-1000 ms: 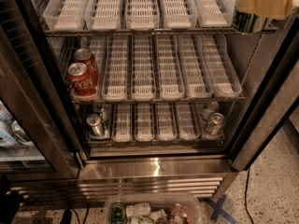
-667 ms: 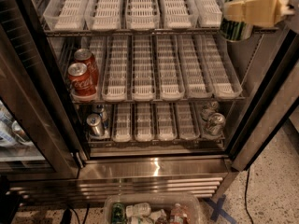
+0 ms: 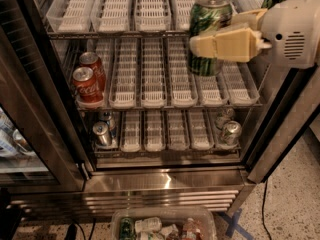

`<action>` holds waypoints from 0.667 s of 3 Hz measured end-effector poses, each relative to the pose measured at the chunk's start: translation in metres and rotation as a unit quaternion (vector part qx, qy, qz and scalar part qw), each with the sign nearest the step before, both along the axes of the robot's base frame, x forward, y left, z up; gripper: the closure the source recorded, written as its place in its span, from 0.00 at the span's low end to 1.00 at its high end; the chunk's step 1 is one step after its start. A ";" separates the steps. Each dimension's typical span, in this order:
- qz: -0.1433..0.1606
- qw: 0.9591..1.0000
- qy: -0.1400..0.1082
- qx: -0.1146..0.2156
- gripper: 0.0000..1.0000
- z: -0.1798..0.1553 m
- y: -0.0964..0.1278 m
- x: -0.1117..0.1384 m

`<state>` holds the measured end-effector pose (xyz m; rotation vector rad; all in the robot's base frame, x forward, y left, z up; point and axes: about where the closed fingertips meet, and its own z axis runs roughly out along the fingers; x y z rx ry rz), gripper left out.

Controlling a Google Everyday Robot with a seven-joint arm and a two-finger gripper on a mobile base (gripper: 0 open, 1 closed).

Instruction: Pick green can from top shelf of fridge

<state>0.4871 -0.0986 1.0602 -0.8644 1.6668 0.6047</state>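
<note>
**Gripping the green can [image 3: 210, 14] at upper right, before the fridge [image 3: 165, 181]**

Starting at left: finding two red Coca-Cola cans [image 3: 87, 81] on the middle rack and silver cans [image 3: 102, 131] on the rack beneath. Further right: clamping the green can upright in the gripper [image 3: 200, 34], with the cream fingers [image 3: 225, 43] pressing against its sides and one crossing its front below the silver lid. Hanging across the front rail of the top shelf [image 3: 150, 9], right of centre.
</note>
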 end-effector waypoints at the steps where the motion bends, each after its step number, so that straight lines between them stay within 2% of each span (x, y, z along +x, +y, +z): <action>1: 0.045 0.999 0.003 0.014 1.00 -0.001 0.025 -0.016; 2: 0.049 0.999 0.003 0.015 1.00 0.000 0.027 -0.017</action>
